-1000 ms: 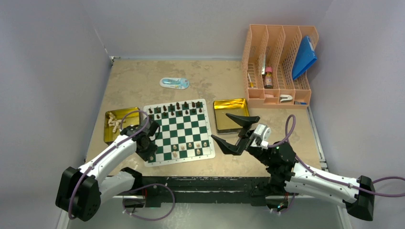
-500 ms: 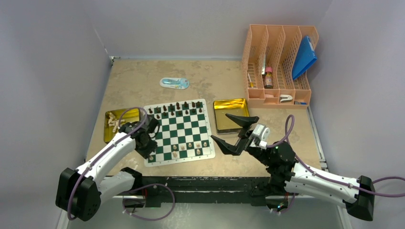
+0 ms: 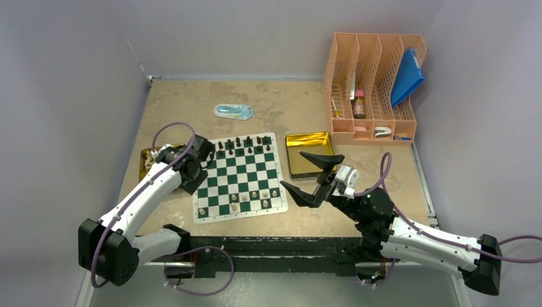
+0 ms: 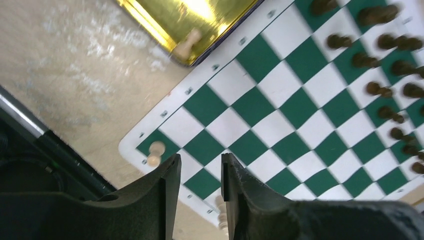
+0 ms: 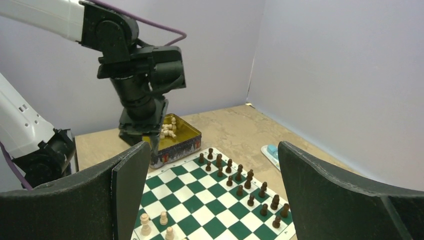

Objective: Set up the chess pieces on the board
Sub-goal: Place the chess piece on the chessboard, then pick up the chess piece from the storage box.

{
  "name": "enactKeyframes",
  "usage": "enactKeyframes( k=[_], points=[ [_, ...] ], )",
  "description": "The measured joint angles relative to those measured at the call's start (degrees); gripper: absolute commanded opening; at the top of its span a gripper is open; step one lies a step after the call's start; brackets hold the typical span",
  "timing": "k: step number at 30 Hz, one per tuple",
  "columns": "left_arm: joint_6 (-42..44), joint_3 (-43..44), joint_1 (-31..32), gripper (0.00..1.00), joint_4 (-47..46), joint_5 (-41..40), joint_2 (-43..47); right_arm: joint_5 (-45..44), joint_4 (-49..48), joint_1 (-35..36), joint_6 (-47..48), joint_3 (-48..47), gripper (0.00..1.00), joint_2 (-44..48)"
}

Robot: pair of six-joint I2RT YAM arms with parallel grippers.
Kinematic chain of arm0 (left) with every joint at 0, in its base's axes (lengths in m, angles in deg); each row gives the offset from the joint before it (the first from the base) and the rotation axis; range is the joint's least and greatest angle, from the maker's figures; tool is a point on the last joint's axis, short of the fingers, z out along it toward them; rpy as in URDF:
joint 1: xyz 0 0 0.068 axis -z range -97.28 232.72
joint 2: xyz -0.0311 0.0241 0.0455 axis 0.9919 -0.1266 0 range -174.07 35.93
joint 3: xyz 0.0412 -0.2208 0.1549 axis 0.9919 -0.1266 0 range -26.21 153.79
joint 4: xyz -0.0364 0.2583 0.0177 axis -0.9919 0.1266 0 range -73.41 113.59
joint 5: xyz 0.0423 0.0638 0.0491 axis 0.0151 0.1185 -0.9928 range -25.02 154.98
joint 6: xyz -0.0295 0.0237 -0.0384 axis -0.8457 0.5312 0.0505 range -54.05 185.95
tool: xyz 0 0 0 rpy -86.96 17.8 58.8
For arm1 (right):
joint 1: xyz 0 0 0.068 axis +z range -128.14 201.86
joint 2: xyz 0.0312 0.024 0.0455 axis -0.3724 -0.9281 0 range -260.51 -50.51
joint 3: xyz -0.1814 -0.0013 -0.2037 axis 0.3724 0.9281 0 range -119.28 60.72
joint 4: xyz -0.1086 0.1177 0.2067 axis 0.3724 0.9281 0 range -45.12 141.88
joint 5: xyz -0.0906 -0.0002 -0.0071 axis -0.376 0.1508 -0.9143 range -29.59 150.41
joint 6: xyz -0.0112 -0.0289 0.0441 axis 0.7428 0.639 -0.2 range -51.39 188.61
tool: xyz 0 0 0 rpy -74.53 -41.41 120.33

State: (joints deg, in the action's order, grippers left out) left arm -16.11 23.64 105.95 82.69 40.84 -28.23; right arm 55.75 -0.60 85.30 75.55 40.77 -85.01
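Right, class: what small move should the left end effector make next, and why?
Probably shift the left end effector over the left gold tray and lower onto one of its cream pieces: the end effector is empty, and the board's near rows are mostly bare.

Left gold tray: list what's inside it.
Cream pieces lie heaped inside the tray. The left gripper covers part of it, so the count cannot be told.

1. You are looking at a board [image 3: 241,181] that is showing a smooth, matt printed finish.
2. The gold tray [image 3: 300,150] at its three o'clock is gleaming like glossy metal.
3. The chess pieces [image 4: 155,150] are looking like turned wood.
4. The table [image 3: 275,109] is showing a mottled, matt surface.
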Motion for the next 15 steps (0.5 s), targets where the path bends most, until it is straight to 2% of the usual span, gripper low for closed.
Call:
enactKeyframes(
  k=[5, 15],
  points=[
    [4.9, 6.1, -4.3, 0.35, -3.1, -4.0, -3.5, 0.2, 0.7, 0.0, 0.0, -1.7, 0.99, -1.3],
    [18.1, 7.4, -25.6, 0.31, -17.5, -2.9, -7.0, -0.3, 1.5, 0.0, 0.0, -1.8, 0.99, -1.6]
  ],
)
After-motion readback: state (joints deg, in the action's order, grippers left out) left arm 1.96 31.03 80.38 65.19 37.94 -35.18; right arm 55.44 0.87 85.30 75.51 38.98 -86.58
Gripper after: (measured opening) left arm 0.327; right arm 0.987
